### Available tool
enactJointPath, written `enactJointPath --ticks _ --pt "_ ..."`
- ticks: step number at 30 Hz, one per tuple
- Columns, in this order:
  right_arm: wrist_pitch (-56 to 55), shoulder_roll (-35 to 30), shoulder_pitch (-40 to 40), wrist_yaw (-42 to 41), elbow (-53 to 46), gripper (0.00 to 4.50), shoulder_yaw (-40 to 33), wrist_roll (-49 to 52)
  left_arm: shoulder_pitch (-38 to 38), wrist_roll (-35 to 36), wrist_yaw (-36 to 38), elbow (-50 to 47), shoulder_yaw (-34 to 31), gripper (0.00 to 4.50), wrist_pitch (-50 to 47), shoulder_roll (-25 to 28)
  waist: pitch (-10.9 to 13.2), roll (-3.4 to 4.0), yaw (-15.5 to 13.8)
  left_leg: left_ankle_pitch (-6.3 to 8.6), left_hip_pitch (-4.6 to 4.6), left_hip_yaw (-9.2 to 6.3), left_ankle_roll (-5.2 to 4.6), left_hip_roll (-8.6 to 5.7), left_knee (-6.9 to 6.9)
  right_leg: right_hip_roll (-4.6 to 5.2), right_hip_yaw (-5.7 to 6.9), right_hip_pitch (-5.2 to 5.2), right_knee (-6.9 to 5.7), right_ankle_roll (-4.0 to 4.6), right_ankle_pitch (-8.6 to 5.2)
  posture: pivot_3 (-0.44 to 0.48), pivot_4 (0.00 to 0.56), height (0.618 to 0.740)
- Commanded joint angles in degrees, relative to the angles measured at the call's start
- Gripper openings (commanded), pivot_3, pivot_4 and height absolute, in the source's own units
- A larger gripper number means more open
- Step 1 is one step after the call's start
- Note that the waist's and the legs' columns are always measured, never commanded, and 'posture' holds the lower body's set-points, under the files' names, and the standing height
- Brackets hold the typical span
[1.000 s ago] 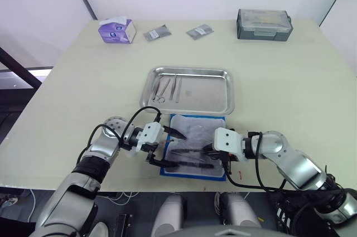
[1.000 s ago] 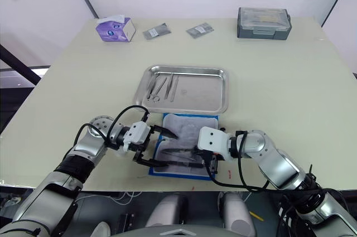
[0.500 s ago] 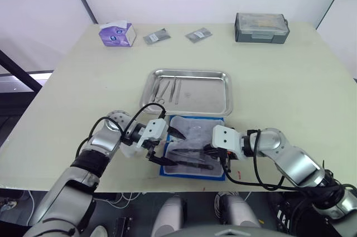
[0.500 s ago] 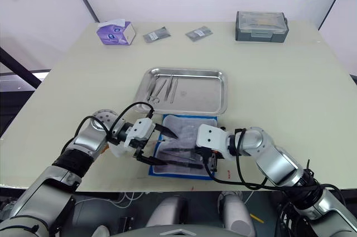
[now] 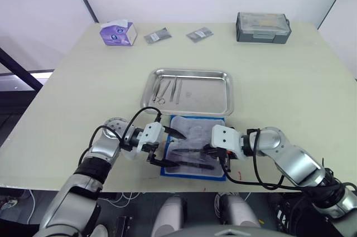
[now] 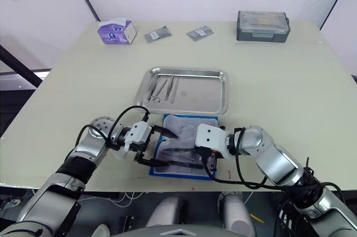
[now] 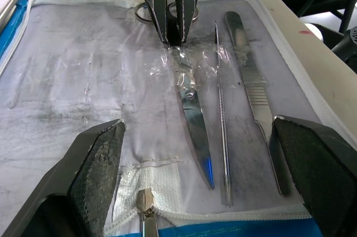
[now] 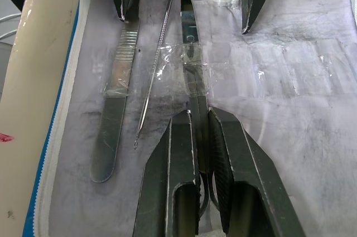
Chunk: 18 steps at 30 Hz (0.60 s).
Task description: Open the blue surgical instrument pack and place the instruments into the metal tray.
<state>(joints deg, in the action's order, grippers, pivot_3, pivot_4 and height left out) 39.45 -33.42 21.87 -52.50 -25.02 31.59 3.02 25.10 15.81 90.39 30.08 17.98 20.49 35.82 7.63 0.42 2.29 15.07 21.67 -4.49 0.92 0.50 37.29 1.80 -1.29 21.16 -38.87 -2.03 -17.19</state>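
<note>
The blue surgical instrument pack [image 5: 195, 128] lies open near the table's front edge, its pale lining up, just in front of the metal tray [image 5: 212, 95]. Four instruments [image 5: 167, 89] lie at the tray's left end. On the lining rest scissors [image 7: 192, 120], a thin probe [image 7: 221, 131] and a flat handle [image 7: 254, 97], the scissors under clear tape. My left gripper [image 5: 172, 149] hovers open over the pack's left part, its fingers wide to either side of these tools. From the right, my right gripper [image 8: 199, 115] is shut on the scissors near their ring handles.
Along the far edge stand a purple tissue box [image 5: 118, 32], two small grey foil packets [image 5: 158, 35] [image 5: 199, 33] and a grey lidded box [image 5: 263, 27]. The pack lies close to the front edge of the table [image 5: 290, 97].
The head view has shifted slightly. Both grippers stay at the pack with hardly any movement, the right one still closed at the scissors.
</note>
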Motion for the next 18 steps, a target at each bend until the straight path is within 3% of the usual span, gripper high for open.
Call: enactJointPath --ticks 1,18 --pt "-0.17 0.00 1.58 0.35 -2.70 0.02 -0.90 -0.20 -2.58 -5.47 1.35 6.29 2.80 4.50 0.74 -0.63 -0.05 0.09 0.00 0.00 0.00 0.00 0.00 0.00 0.00 0.00 0.00 0.00 0.00 0.00 0.00 0.000 0.150 0.734" --pt "5.78 -1.43 5.02 -1.06 -6.16 0.02 -0.63 0.92 -2.83 -5.85 0.56 5.00 3.33 4.50 0.40 -1.39 -0.16 0.28 -0.18 0.00 0.02 -0.15 0.00 -0.10 0.00 0.10 0.01 -0.01 0.02 -0.06 -0.03 0.000 0.150 0.734"
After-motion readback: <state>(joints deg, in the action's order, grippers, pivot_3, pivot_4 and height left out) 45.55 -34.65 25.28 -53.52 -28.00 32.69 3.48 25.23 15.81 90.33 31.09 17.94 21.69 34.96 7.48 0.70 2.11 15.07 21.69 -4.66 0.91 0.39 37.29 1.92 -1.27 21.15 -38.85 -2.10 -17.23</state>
